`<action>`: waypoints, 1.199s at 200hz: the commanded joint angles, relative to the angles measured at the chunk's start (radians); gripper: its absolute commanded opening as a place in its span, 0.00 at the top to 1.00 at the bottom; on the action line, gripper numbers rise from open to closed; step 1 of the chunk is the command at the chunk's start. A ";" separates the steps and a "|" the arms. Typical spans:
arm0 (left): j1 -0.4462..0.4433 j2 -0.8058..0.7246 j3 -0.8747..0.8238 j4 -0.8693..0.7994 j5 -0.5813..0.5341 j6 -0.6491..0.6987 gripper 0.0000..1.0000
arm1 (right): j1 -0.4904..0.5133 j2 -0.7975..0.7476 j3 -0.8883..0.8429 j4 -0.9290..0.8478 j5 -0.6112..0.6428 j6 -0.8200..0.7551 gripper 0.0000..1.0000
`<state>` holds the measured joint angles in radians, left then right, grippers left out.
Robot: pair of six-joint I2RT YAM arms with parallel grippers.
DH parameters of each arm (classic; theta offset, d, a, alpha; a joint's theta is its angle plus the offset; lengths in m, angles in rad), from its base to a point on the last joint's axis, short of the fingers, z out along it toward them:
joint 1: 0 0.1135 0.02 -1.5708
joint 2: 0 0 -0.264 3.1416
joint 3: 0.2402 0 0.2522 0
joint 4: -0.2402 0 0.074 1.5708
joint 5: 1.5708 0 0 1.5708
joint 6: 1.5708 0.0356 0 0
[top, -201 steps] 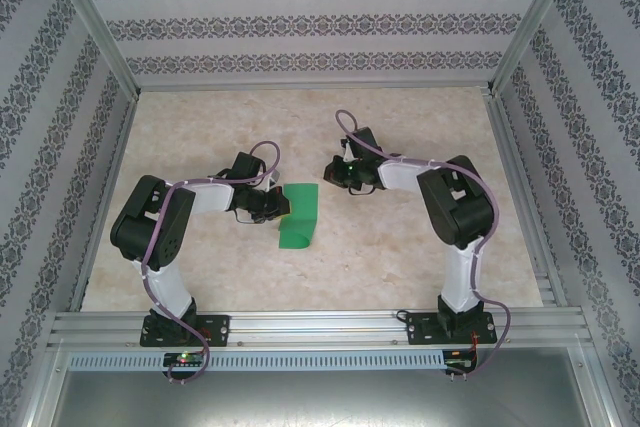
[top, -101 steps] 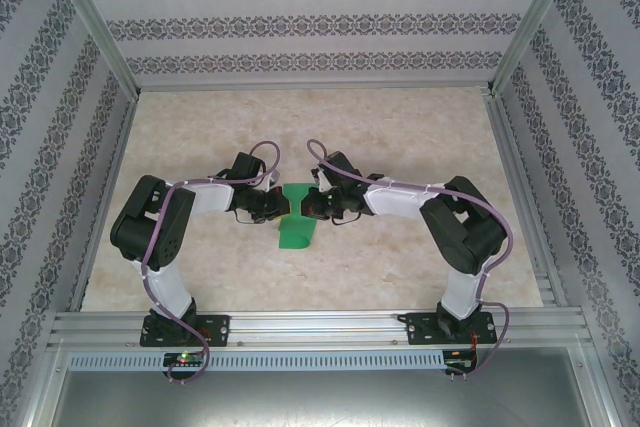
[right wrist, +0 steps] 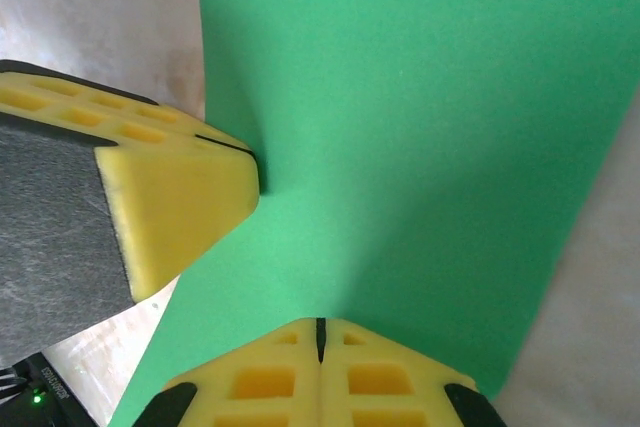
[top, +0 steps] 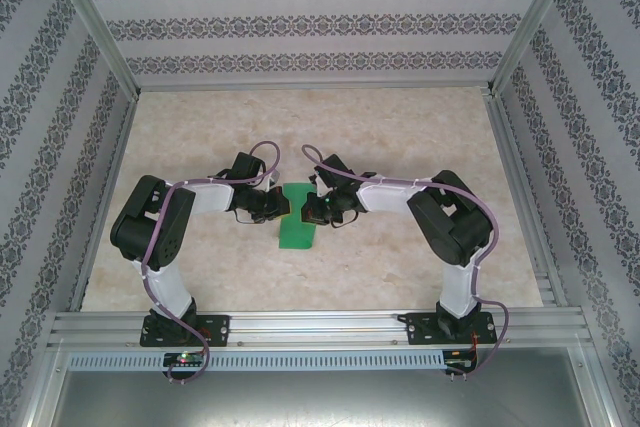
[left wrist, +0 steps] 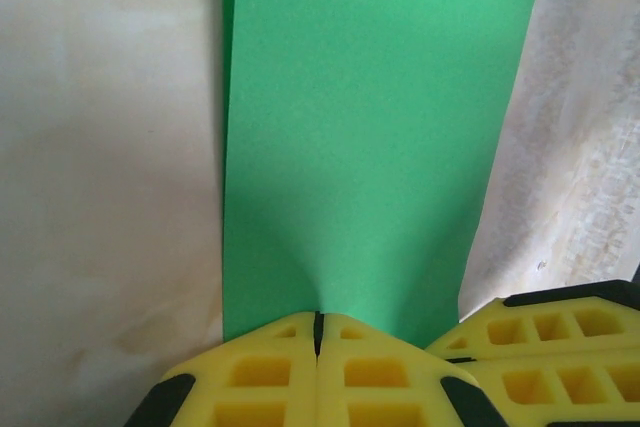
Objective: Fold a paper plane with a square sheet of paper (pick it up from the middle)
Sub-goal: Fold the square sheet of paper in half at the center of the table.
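Note:
The square sheet of paper (top: 297, 232) is bright green and lies on the table as a narrow folded rectangle, not as a paper plane. My left gripper (top: 283, 206) is shut, its yellow tips (left wrist: 318, 332) resting on the sheet's (left wrist: 370, 127) left edge, where the paper dimples. My right gripper (top: 307, 210) is also shut, its tips (right wrist: 320, 332) down on the sheet (right wrist: 420, 127) from the opposite side. The two grippers stand close together: the right fingers (left wrist: 560, 332) show in the left wrist view, and the left fingers (right wrist: 170, 197) in the right wrist view.
The marble-patterned table (top: 400, 127) lies inside patterned walls with aluminium posts. A metal rail (top: 320, 327) carrying both arm bases runs along the near edge. Open tabletop lies behind and to both sides of the sheet.
The right arm has swung left from beside the sheet until its shut tips sit on the paper, facing the left gripper. The left arm and the sheet have stayed put.

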<state>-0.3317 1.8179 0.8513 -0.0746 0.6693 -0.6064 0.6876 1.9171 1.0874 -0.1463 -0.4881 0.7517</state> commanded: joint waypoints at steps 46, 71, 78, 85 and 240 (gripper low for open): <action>-0.004 0.123 -0.084 -0.193 -0.203 -0.004 1.00 | -0.013 0.006 -0.072 -0.065 -0.013 -0.076 1.00; -0.004 0.114 -0.091 -0.204 -0.239 -0.007 1.00 | -0.029 -0.039 -0.162 -0.063 -0.017 -0.113 1.00; -0.003 0.115 -0.090 -0.205 -0.239 -0.004 1.00 | -0.036 -0.054 -0.184 -0.063 -0.021 -0.125 1.00; -0.003 0.116 -0.091 -0.204 -0.239 -0.005 1.00 | -0.042 -0.071 -0.203 -0.063 -0.021 -0.138 1.00; -0.004 0.120 -0.102 -0.178 -0.217 -0.016 1.00 | 0.047 -0.040 -0.129 0.125 -0.037 -0.011 1.00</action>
<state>-0.3321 1.8194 0.8440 -0.0605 0.6724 -0.6128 0.7311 1.8805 0.9867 -0.0391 -0.5030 0.7330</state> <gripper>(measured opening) 0.065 0.040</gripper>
